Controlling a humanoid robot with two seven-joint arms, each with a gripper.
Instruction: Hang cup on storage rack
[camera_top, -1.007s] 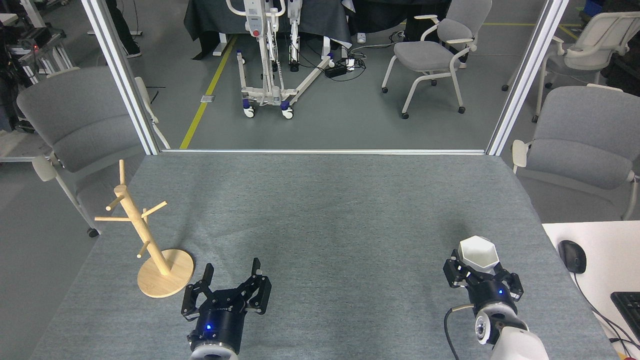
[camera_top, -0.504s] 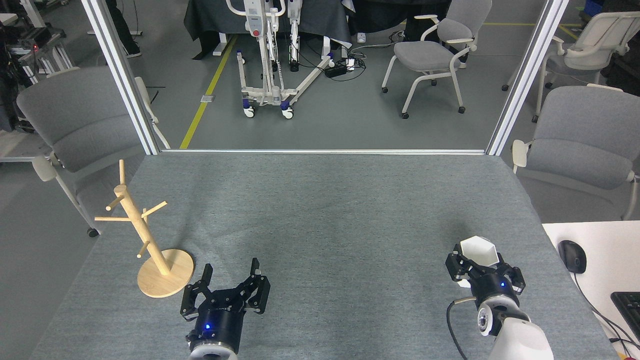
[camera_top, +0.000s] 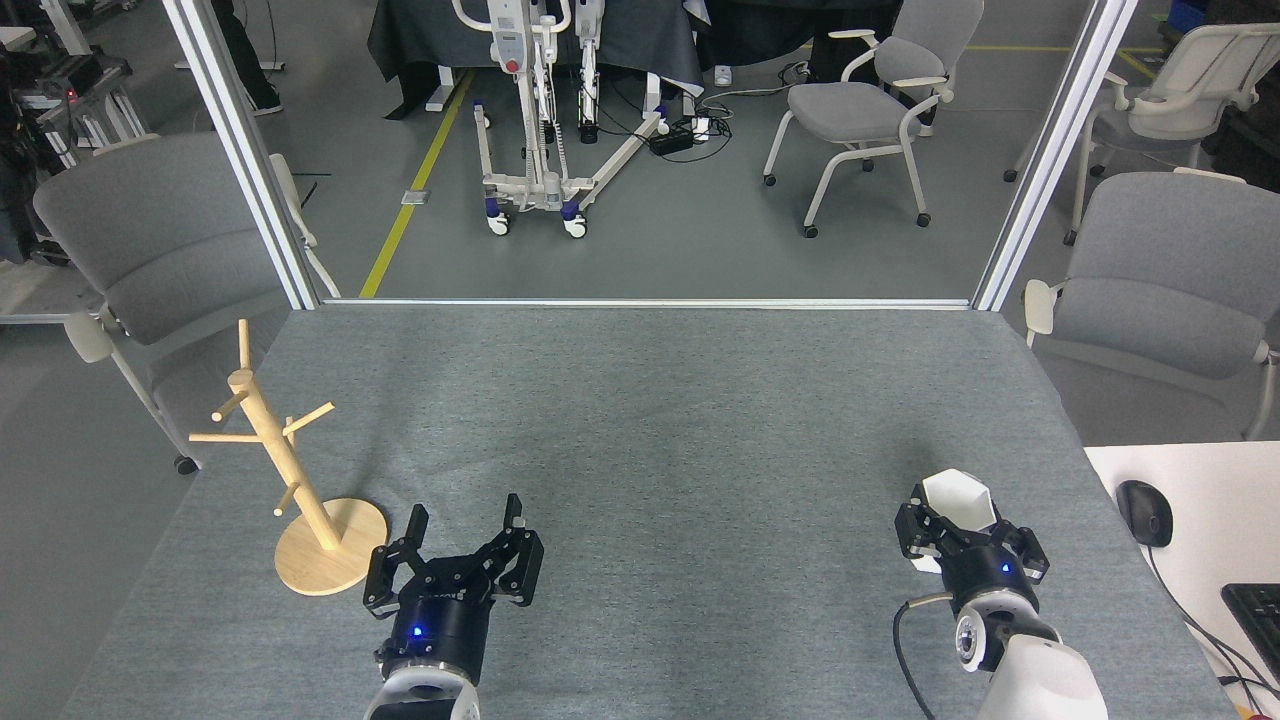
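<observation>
The white cup (camera_top: 955, 497), hexagonal rim facing up, sits at the near right of the table between the black fingers of my right gripper (camera_top: 962, 532). Those fingers hug its sides and hide its lower part; a white bit of it shows under the left finger. The wooden storage rack (camera_top: 285, 470), a slim pole with angled pegs on a round base, stands at the near left with nothing on its pegs. Just right of that base, my left gripper (camera_top: 466, 522) is open and holds nothing.
The grey table (camera_top: 640, 420) ends at a metal frame rail (camera_top: 650, 302) at the back. A white desk with a black mouse (camera_top: 1145, 512) and a keyboard corner (camera_top: 1258, 612) adjoins at right. Grey chairs stand past both table sides.
The right gripper has come forward around the cup, so less of the cup shows than a second ago. The left gripper has edged slightly forward. The rack has not moved.
</observation>
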